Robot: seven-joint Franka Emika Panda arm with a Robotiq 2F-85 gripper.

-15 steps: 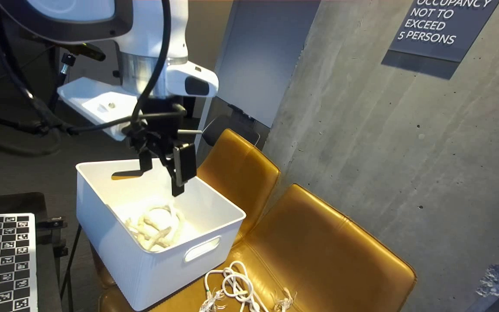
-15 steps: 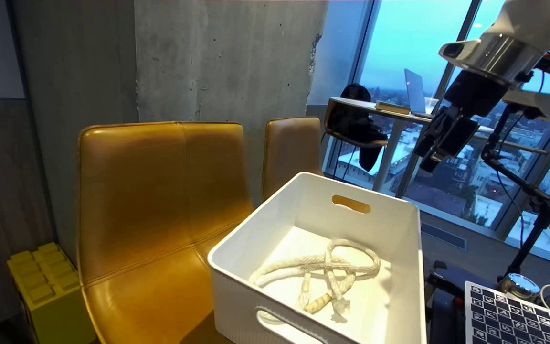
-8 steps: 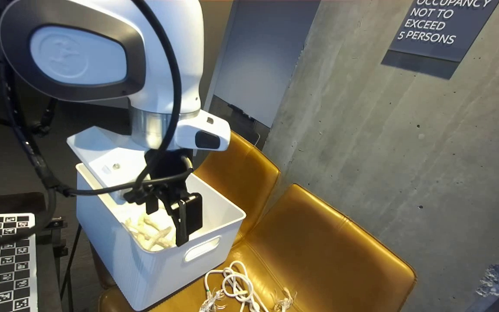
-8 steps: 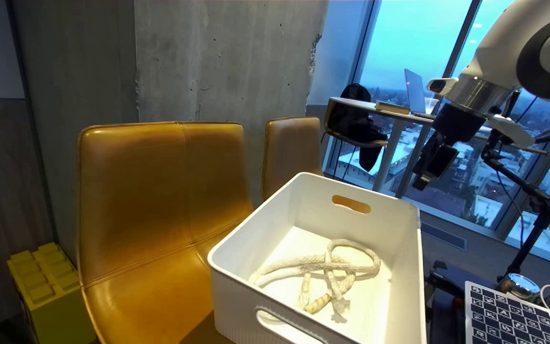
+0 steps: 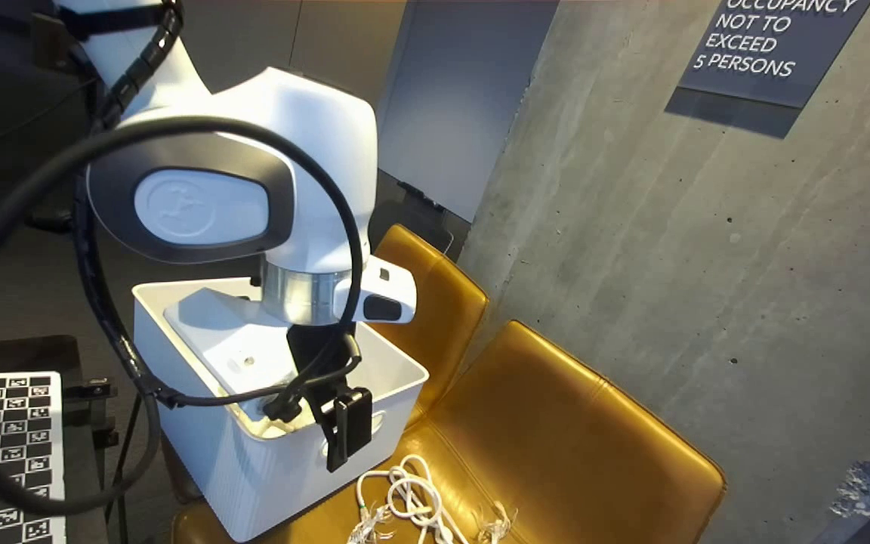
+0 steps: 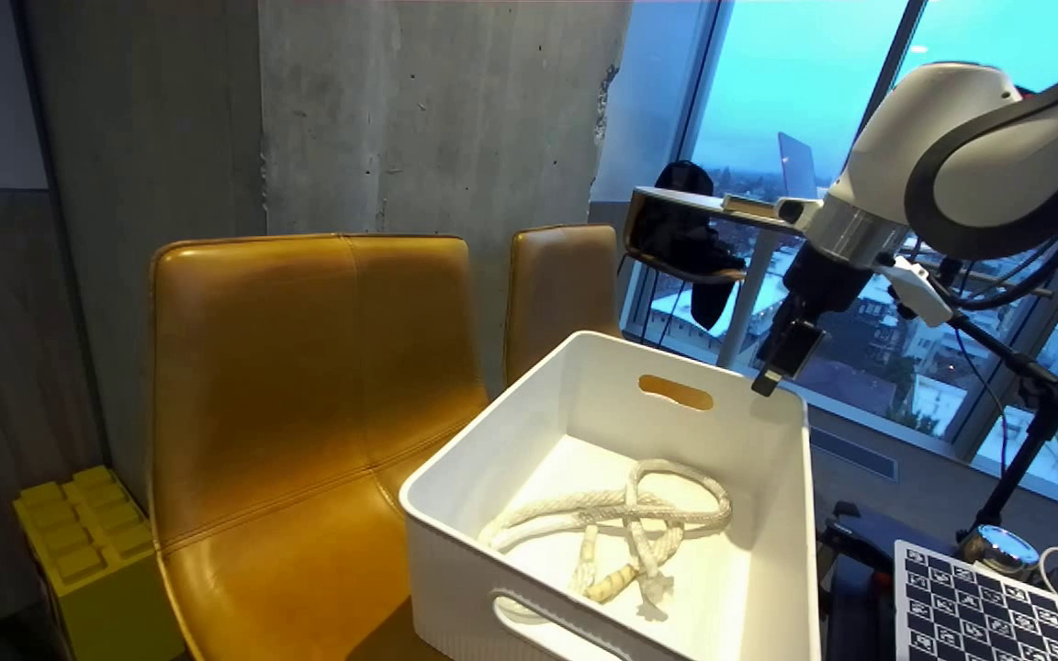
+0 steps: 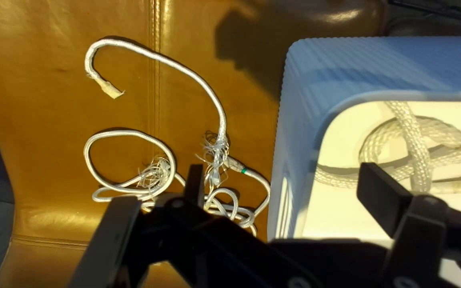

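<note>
My gripper (image 7: 288, 190) is open and empty in the wrist view. One finger is over the chair seat, the other over the white bin (image 7: 374, 68). It also shows in both exterior views (image 5: 329, 438) (image 6: 782, 363). A thin white rope (image 7: 193, 75) lies looped and tangled on the seat, with frayed strands and a green mark. One finger hides part of the tangle. The rope also shows in an exterior view (image 5: 424, 520). A thicker cream braided rope (image 6: 676, 517) lies coiled inside the bin (image 6: 455, 569); it also shows in the wrist view (image 7: 416, 148).
The bin stands on a tan leather chair (image 5: 578, 408). A concrete wall (image 5: 631, 227) rises behind the chairs. A checkered board (image 5: 8, 453) lies beside the bin. A black stand arm (image 6: 997, 353) and a yellow block-shaped box (image 6: 102, 551) stand farther out.
The arm has come down and moved from over the bin toward its handle end and the thin rope on the seat. The gripper stays open; ropes and bin have not moved.
</note>
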